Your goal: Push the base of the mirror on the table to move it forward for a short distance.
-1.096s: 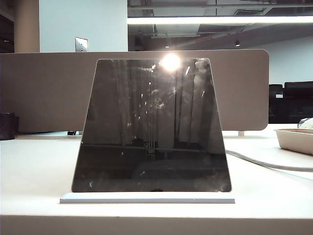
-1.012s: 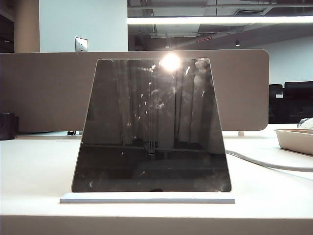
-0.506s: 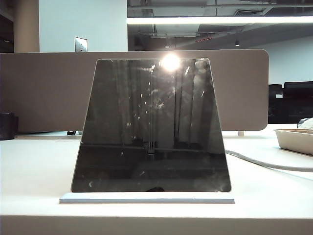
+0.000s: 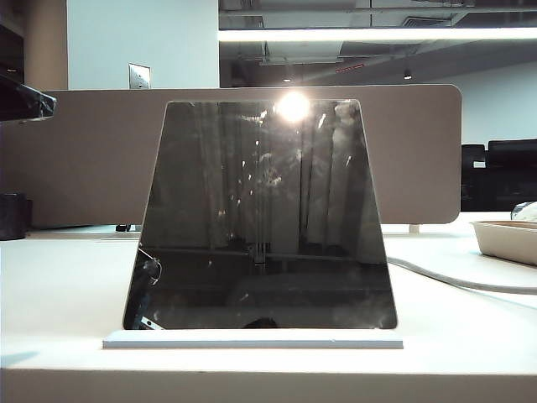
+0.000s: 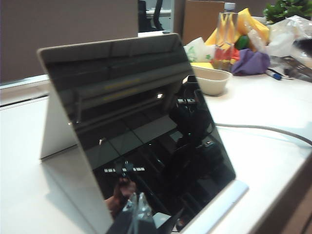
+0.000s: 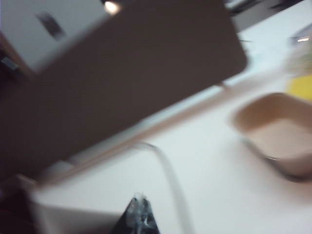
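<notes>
Upright, the mirror (image 4: 260,214) stands on its base (image 4: 252,342) near the table (image 4: 67,285) front edge. The exterior and left wrist views show the left gripper (image 5: 138,214) just before the mirror; the blurred right wrist view shows the right gripper (image 6: 139,217) above a cable (image 6: 168,175) near a tray (image 6: 275,131). Both grippers' jaws are closed.

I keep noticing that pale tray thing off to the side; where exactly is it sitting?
In the exterior view the beige tray sits on the table at the far right edge, right of the mirror, with a grey cable between them.
</notes>
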You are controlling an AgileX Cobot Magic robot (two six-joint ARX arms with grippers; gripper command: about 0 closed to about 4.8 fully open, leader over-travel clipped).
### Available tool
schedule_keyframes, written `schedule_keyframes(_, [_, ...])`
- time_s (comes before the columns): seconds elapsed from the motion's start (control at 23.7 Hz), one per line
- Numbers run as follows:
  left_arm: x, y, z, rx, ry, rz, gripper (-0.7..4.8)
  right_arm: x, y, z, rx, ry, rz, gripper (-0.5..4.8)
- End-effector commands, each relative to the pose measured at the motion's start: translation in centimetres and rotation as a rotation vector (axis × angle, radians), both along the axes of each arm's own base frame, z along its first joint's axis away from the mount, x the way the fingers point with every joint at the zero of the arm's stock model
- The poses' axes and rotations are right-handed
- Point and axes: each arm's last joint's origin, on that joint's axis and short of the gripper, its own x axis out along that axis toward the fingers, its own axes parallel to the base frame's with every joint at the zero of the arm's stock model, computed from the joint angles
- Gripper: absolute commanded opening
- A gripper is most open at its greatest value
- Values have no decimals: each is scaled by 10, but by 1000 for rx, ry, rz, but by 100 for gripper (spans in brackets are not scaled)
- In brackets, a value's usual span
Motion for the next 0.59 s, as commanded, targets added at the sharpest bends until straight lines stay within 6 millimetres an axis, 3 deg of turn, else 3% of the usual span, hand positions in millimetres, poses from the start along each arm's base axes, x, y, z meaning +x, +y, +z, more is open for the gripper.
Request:
schedule_keyframes(0.04, [0, 0, 1, -4, -12, 7, -1, -22, -1, 57, 335, -477, 154, -1])
schedule_keyframes(0.08, [0, 0, 1, -4, -12, 7, -1, -30, -2, 72, 359, -562, 159, -1])
schedule_keyframes(0.13, [0, 0, 1, -5, -12, 7, -1, -48, -4, 111, 378, -695, 169, 0])
schedule_keyframes(0.17, [0, 0, 1, -4, -12, 7, -1, -59, -5, 136, 379, -746, 174, 0])
schedule_keyframes(0.21, [0, 0, 1, -4, -12, 7, -1, -74, -6, 179, 366, -815, 203, 1])
schedule_keyframes(0.25, [0, 0, 1, -4, -12, 7, -1, -82, -5, 206, 332, -859, 252, 2])
schedule_keyframes(0.3, [0, 0, 1, -5, -12, 7, -1, -91, -2, 249, 193, -919, 345, 16])
schedule_keyframes(0.34, [0, 0, 1, -4, -11, 7, -1, -93, 2, 272, 61, -939, 417, 23])
schedule_keyframes(0.38, [0, 0, 1, -4, -12, 7, -1, -85, 8, 307, -102, -874, 582, 21])
schedule_keyframes(0.42, [0, 0, 1, -4, -11, 7, -1, -77, 11, 319, -141, -801, 659, 21])
schedule_keyframes(0.46, [0, 0, 1, -4, -11, 7, -1, -52, 17, 334, -185, -580, 826, 21])
schedule_keyframes(0.59, [0, 0, 1, -4, -11, 7, -1, 7, 26, 325, -141, -221, 1020, 8])
